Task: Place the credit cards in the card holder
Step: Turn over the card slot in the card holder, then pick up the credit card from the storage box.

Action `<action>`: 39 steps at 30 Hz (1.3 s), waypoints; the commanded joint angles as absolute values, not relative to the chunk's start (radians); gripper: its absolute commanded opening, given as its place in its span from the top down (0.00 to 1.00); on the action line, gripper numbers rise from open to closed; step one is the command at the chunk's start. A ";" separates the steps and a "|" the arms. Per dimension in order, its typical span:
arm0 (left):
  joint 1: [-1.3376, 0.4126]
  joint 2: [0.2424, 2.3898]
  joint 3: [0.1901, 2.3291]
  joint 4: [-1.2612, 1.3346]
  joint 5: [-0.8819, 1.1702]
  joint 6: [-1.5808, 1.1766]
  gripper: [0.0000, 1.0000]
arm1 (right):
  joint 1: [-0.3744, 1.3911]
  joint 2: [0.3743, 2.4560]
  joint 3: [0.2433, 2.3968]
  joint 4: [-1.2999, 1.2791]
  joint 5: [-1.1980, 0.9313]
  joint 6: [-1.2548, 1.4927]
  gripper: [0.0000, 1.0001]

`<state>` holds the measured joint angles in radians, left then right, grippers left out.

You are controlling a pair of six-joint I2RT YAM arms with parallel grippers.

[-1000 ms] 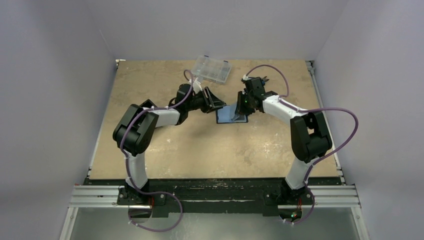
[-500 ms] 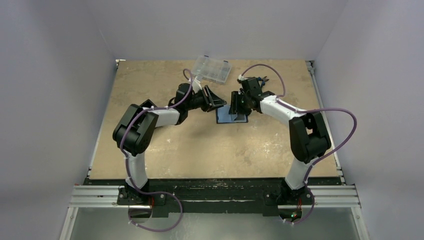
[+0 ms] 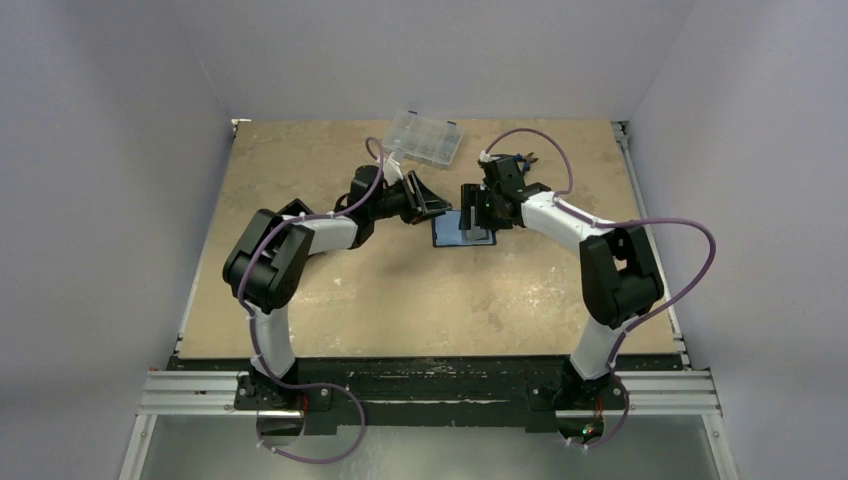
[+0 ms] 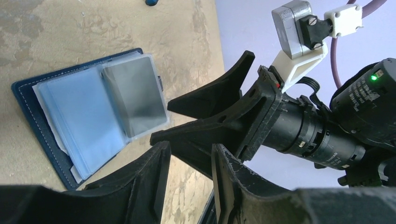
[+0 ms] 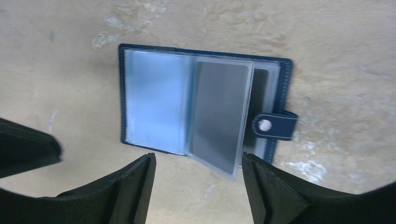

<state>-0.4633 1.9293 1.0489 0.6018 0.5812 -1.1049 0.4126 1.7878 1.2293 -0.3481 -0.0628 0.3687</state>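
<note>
Jaws on both my arms stand parted, and neither pair grips anything. My right gripper (image 5: 197, 161) hangs above the card holder (image 5: 156, 105) with its fingers spread wide, one to each side of the holder's near edge. My left gripper (image 4: 189, 149) is raised well above the table (image 5: 327, 46), just beside the holder. Its fingers have a narrower, empty gap between them and point toward the right gripper.

The card holder lies open and flat on the table between the two grippers, navy cover down and its pale clear sleeves facing up. One credit card (image 5: 219, 114), grey and plain, sits inside a clear sleeve (image 5: 247, 70) over the half that carries the snap tab (image 5: 280, 126). That sleeve looks tilted up a little off the cover. Its lower corner comes just beside my right gripper's finger on the tab's side, and I cannot tell whether they touch. The tab sticks out past the cover's edge, its light stud (image 5: 265, 124) showing. Something dark shows behind the raised sleeve, but I cannot tell what it is.

A clear plastic compartment case (image 3: 425, 138) lies well apart, near the table's far edge.
</note>
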 commanded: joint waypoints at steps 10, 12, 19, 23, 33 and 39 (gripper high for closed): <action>-0.308 1.408 1.119 -0.375 0.469 -0.504 0.43 | 0.452 1.501 1.084 -0.246 -0.133 0.263 0.17; -0.260 1.325 1.126 -0.539 0.342 -0.471 0.42 | 0.461 1.492 1.052 -0.204 -0.168 0.250 0.17; -0.124 1.144 1.169 -0.931 -0.255 -0.553 0.26 | 0.461 1.494 0.979 -0.099 -0.264 0.216 0.15; -0.023 1.183 1.156 -0.979 -0.467 -0.625 0.13 | 0.462 1.480 0.937 -0.053 -0.342 0.241 0.15; 0.056 1.444 1.179 -0.923 -0.551 -0.743 0.01 | 0.462 1.393 0.873 0.028 -0.462 0.281 0.14; 0.062 1.583 1.170 -0.896 -0.507 -0.798 0.03 | 0.462 1.367 0.865 0.034 -0.475 0.288 0.14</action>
<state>0.0521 1.5341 1.1412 -0.9195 -0.5026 -0.7307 0.4637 1.4067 0.8768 -0.0158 -0.4377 0.2752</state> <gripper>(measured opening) 0.983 0.857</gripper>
